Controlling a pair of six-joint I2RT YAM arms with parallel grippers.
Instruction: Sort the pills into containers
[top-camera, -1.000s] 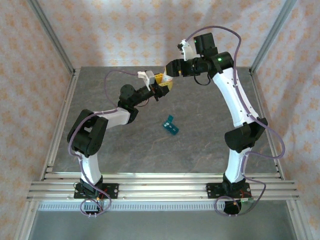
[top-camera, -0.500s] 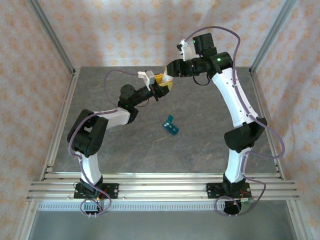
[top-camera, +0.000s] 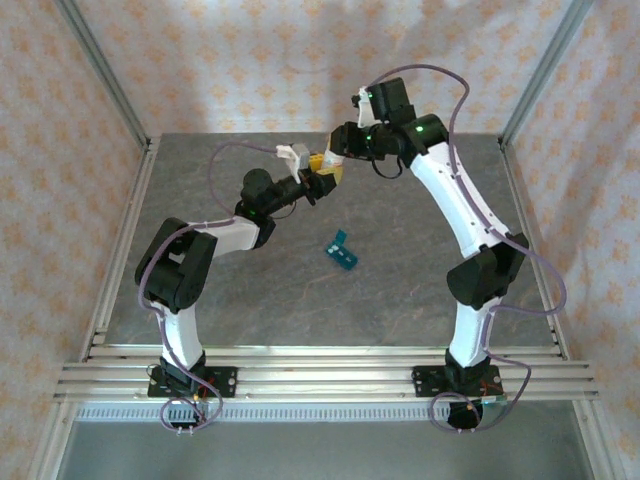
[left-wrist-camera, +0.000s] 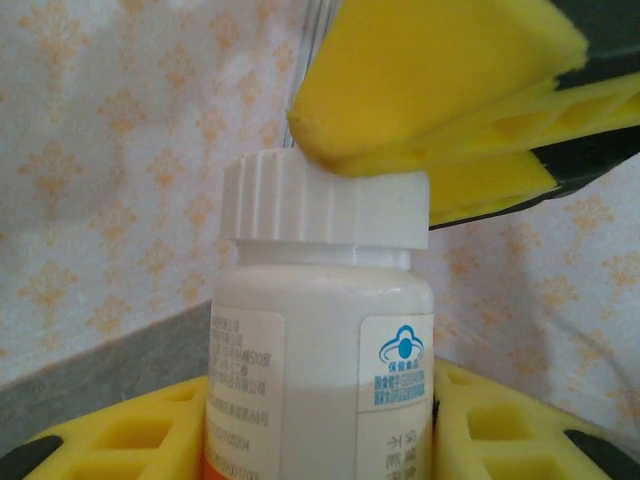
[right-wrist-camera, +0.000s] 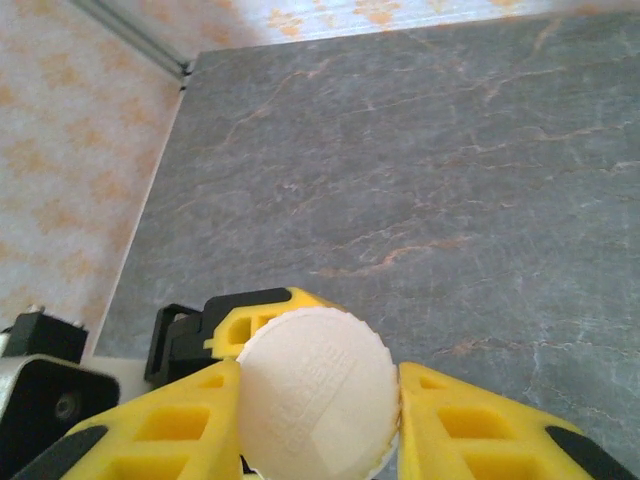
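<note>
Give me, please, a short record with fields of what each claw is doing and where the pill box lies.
left claw: closed on the body of the white bottle
right claw: closed from above on the bottle's ribbed white cap
white cap: seated on the bottle
teal pill box: lying on the grey table, apart from both claws
pill box lids: too small to tell

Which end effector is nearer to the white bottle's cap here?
Right. The right end effector clasps the cap from both sides. The left end effector grips the bottle by its body, lower down, below the cap.
</note>
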